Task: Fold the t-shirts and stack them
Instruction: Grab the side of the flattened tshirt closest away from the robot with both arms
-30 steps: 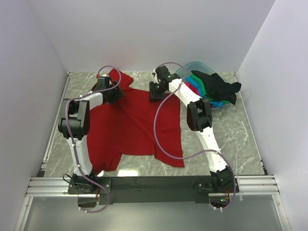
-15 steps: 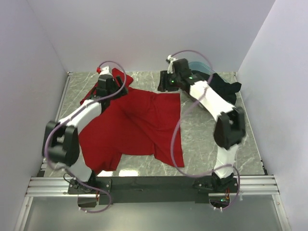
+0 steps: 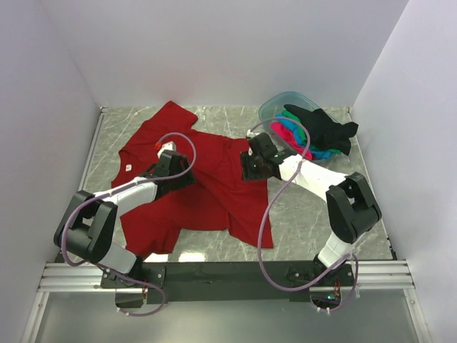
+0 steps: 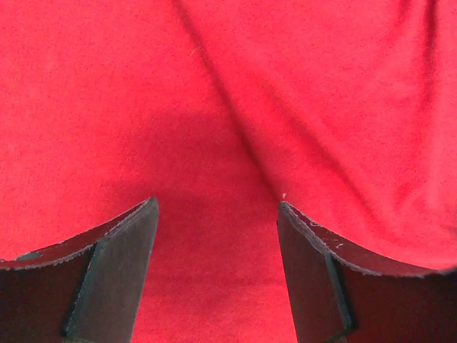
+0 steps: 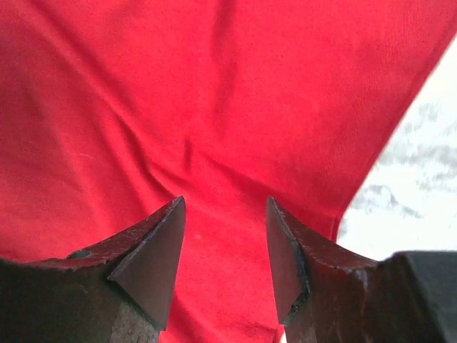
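The dark red t-shirt [image 3: 214, 193] lies spread on the marble table, one sleeve toward the far left. My left gripper [image 3: 183, 179] is open and empty, low over the shirt's left middle; its wrist view shows only red cloth [image 4: 228, 86] between the jaws [image 4: 216, 207]. My right gripper [image 3: 248, 168] is open and empty over the shirt's right part, near its right edge [image 5: 178, 86], jaws apart [image 5: 225, 204]. The black t-shirt [image 3: 325, 128] drapes over the tub, with the green [image 3: 294, 120], hot pink [image 3: 284, 133] and bright blue [image 3: 325, 153] t-shirts under it.
The clear bluish tub [image 3: 284, 94] stands at the far right corner. Bare marble table [image 3: 314, 207] shows right of the red shirt, also in the right wrist view [image 5: 421, 164]. White walls close in the left, back and right sides.
Both grippers have let go of the red shirt's far edge and drawn back toward me, low over its middle. The shirt still lies as it did before.
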You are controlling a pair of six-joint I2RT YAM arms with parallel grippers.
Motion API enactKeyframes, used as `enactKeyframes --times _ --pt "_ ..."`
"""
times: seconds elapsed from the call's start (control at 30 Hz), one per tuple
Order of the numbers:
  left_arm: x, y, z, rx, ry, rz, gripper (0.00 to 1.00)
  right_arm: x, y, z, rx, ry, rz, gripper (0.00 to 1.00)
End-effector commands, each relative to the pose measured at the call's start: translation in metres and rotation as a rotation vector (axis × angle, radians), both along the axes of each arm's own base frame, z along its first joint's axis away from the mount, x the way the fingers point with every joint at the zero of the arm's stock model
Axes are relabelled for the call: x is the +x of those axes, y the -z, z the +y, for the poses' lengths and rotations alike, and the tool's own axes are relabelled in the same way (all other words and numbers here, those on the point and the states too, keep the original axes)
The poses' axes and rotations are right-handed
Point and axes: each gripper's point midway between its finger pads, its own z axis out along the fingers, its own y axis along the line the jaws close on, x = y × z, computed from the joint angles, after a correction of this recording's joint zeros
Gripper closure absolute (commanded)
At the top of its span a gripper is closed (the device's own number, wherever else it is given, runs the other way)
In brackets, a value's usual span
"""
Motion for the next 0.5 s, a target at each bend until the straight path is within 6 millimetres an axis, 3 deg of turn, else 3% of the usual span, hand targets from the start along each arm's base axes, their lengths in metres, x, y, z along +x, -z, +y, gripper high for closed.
enactKeyframes --times 0.0,0.17,0.47 --pt "0.000 -0.007 -0.002 -0.049 -0.033 -0.038 0.27 0.005 0.010 -0.007 -0.026 0.069 -0.021 0.44" --pt "-0.005 0.010 -0.003 -0.051 -0.033 0.003 0.27 0.001 0.042 -0.012 -0.083 0.089 0.042 0.45" --pt "0.004 0.022 -0.010 -0.048 -0.011 0.023 0.27 0.007 0.076 -0.012 -0.146 0.099 0.111 0.45"
